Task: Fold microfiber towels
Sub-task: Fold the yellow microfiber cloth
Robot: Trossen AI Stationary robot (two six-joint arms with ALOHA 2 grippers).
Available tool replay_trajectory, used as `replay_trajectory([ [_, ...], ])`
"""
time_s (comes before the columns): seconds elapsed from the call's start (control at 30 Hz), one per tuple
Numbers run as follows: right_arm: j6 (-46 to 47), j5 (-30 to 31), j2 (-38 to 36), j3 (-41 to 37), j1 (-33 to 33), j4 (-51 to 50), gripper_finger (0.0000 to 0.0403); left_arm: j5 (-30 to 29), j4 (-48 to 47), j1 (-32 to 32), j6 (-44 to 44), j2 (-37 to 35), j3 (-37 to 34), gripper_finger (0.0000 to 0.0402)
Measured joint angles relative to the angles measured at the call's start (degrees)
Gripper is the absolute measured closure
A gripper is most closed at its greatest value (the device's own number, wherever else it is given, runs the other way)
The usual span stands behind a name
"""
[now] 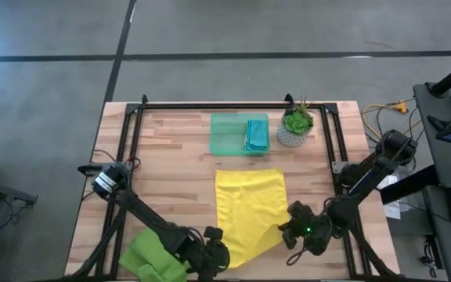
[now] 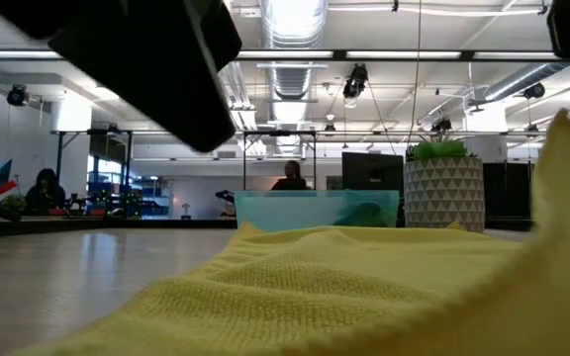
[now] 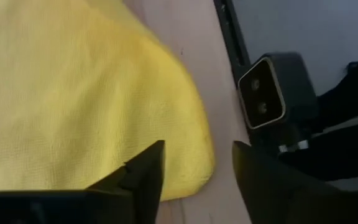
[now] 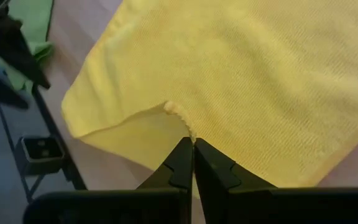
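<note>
Yellow towel point(image 1: 248, 210) spread at the table's point(image 1: 171, 164) near centre, lime green towels point(image 1: 152, 257) heaped at the near left corner, teal-blue towel point(image 1: 256, 134) inside the green tray point(image 1: 229, 135). Right gripper point(image 4: 192, 163) clamped on the yellow towel's near right corner, lifting a fold. Left gripper point(image 3: 197, 177) over the near left corner, jaws apart.

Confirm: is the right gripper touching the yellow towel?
Touching. The right wrist view shows the right gripper shut, pinching the lifted edge of the yellow towel at its fingertips.

yellow towel point(image 1: 249, 205): 1 | teal towel point(image 1: 256, 134): 1 | green towels point(image 1: 153, 257): pile, count unclear | tray point(image 1: 227, 134): 1 | potted plant point(image 1: 295, 127): 1
</note>
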Motion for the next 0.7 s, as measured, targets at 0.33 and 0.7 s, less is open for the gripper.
replay_trajectory([
  [0.33, -0.1, 0.0, 0.0, -0.3, -3.2, -0.9, 0.0394, 0.4, 3.4, -0.3, -6.5, 4.2, 0.1, 0.0204],
  [0.7, 5.6, -0.2, -0.1, -1.5, -3.4, -2.5, 0.0394, 0.8, 3.0, -0.9, -11.1, 5.1, 0.2, 0.0204],
])
